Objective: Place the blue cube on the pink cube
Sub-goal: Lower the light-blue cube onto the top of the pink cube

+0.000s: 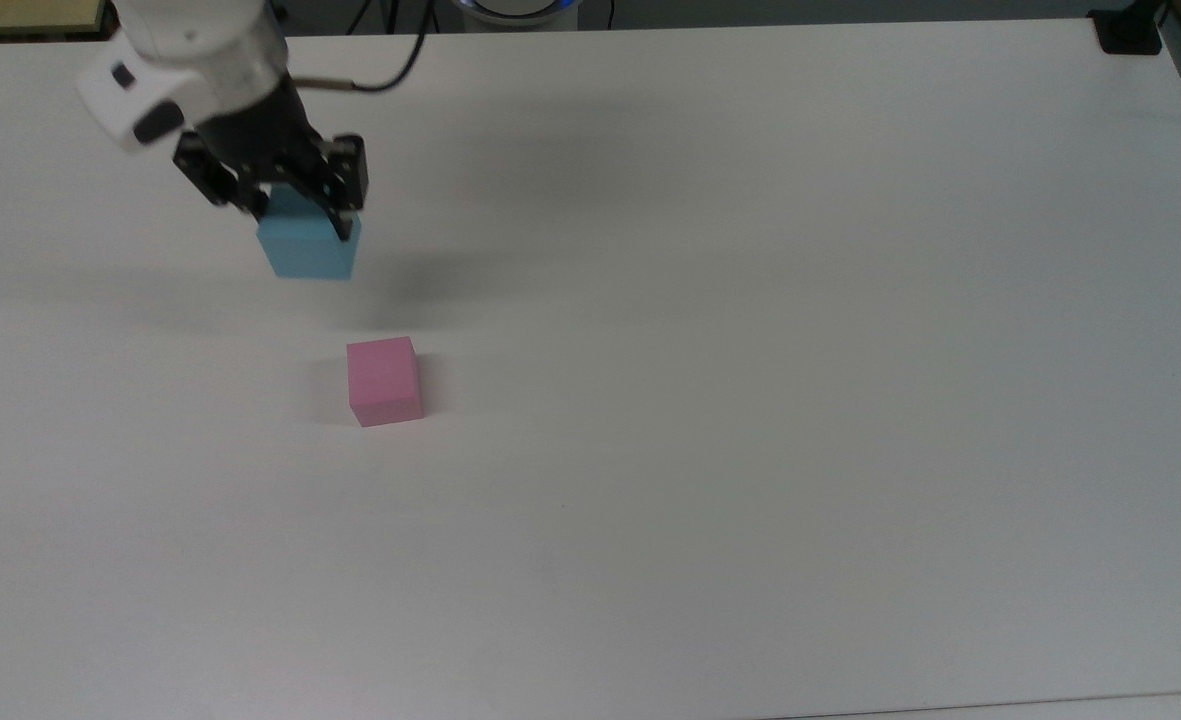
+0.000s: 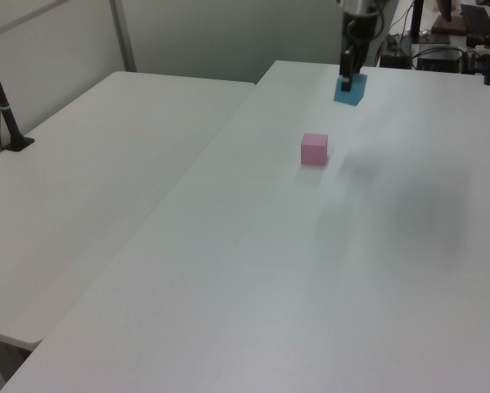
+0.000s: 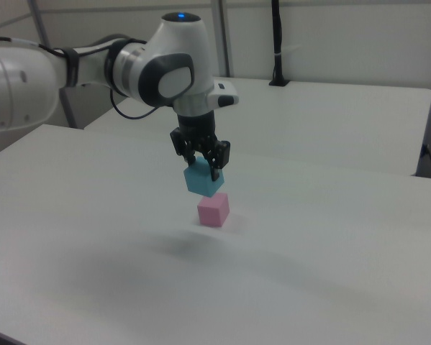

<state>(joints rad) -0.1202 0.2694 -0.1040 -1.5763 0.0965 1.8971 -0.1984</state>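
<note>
The blue cube (image 1: 308,250) hangs in the air, with my gripper (image 1: 300,215) shut on it from above. The pink cube (image 1: 384,381) rests on the white table (image 1: 750,350), below and to the right of the blue cube in the top view. In the right view the blue cube (image 3: 204,180) hovers just above and left of the pink cube (image 3: 214,210) without touching it, held by my gripper (image 3: 203,167). In the left view the blue cube (image 2: 350,89) sits beyond the pink cube (image 2: 314,149), to the left view's right, under my gripper (image 2: 346,77).
A second white table (image 2: 97,164) adjoins on the left view's left, with a black clamp post (image 2: 6,115) on it. A black clamp (image 1: 1128,32) sits at the top view's far right corner. Cables and equipment (image 2: 465,33) lie beyond the table's far end.
</note>
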